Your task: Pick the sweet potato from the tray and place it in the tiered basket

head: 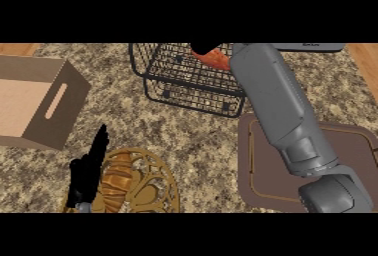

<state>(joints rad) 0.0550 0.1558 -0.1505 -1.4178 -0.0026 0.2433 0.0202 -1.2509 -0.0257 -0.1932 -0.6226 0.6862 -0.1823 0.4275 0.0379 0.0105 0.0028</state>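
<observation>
Right hand [204, 48] clasps sweet potato [216, 59]

Soft, even light is falling from above on the counter [184, 130], with no glare showing. The basket [184, 75] is casting only a faint shadow. Beside the left hand's fingers [87, 170], the black is swallowing all detail.

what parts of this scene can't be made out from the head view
- Right hand: only a sliver of black shows above the sweet potato; the forearm covers the rest, so its grip is unclear.
- Sweet potato: partly hidden by the forearm and right hand; touching the basket or not, cannot tell.
- Tray: its middle lies under the forearm.
- Cardboard box: cut off by the left edge.
- Plate: partly behind the left hand.
</observation>
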